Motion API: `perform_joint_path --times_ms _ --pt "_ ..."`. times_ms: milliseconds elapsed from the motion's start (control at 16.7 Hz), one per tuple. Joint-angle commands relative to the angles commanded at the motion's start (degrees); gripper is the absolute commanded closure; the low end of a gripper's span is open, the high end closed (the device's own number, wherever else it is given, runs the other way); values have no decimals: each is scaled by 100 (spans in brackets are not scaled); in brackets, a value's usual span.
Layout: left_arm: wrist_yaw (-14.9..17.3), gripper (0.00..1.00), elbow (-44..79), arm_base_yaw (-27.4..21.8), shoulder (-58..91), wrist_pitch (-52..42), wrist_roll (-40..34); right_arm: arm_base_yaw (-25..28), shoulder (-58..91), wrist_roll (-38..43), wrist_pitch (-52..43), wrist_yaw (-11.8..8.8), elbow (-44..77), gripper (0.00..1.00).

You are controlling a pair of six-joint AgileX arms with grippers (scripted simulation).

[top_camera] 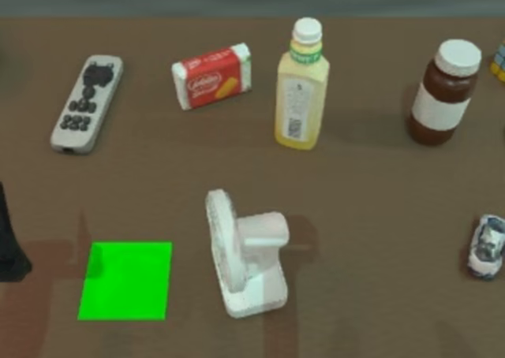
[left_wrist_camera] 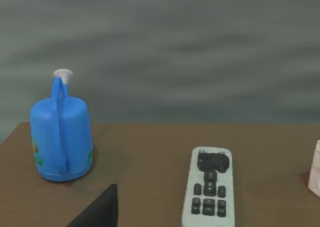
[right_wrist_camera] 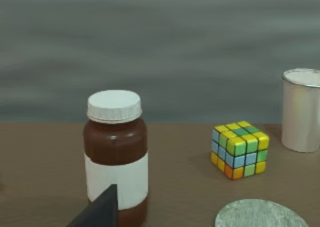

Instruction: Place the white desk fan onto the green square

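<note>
At the top view's far left edge, the left arm's dark gripper point(top_camera: 9, 251) sits parked just left of the flat bright green square point(top_camera: 126, 281), and whether it is open or holding anything cannot be told. Right of the square and apart from it, near the table's front middle, stands the small all-white plastic desk fan point(top_camera: 243, 255) with its round grilled head facing the patch. Behind them lie a grey remote with black buttons point(top_camera: 87, 102), a red-and-white snack packet point(top_camera: 211, 76), a pale yellow bottle point(top_camera: 301, 86) and a brown white-capped jar point(top_camera: 443, 92); the right gripper is out of sight.
</note>
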Motion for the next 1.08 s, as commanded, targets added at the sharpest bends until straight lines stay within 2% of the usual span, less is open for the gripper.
perform_joint_path --times_ms 180,420,660,1080 --pt "6 0 54 -36 57 -56 -38 0 0 0 0 0 0 0" --pt "44 0 859 -464 891 -806 -536 0 0 0 0 0 0 0" --pt "54 0 2408 -1175 2632 -2132 -1439 0 0 0 0 0 0 0" --pt "20 0 5899 -2696 6742 -5085 -3454 0 0 0 0 0 0 0"
